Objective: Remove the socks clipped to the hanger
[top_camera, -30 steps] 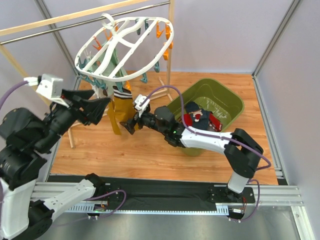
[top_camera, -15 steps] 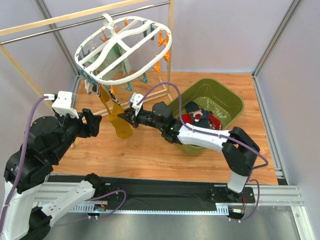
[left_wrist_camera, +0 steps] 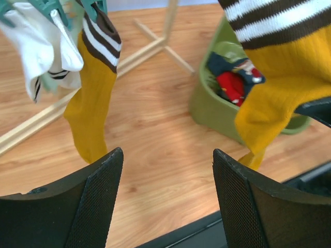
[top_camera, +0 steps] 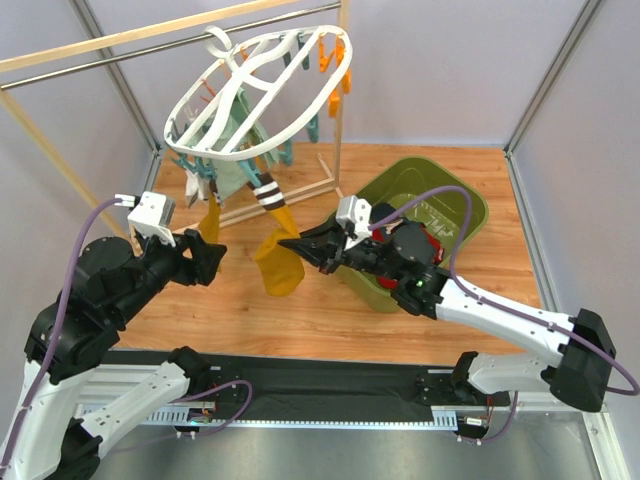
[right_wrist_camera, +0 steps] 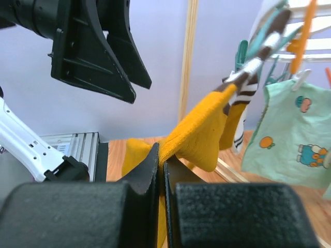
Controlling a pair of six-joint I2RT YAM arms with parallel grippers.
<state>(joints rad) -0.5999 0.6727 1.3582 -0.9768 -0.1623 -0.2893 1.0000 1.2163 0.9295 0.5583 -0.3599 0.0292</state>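
Observation:
The white oval hanger (top_camera: 300,120) hangs tilted from the rail, with socks clipped under it. My right gripper (top_camera: 292,246) is shut on the middle of a mustard sock (top_camera: 276,262), which stretches taut up to its striped cuff (top_camera: 266,192) at the hanger. In the right wrist view the mustard sock (right_wrist_camera: 201,134) is pinched in my right gripper (right_wrist_camera: 161,155). My left gripper (top_camera: 207,262) is open and holds nothing. It sits just below a second mustard sock (left_wrist_camera: 93,103) that hangs from a teal clip. A mint printed garment (right_wrist_camera: 289,129) and a white sock (left_wrist_camera: 36,46) also hang there.
A green bin (top_camera: 460,200) stands right of the hanger with red and navy socks (left_wrist_camera: 232,82) inside. The wooden and metal rail frame (top_camera: 341,90) stands behind, its foot bars (top_camera: 300,192) on the wood floor. Metal cage posts (top_camera: 545,90) border the cell.
My right gripper shut on the mustard sock's middle and pulled it right and toward the near side. The hanger tipped up on its right. My left arm moved lower.

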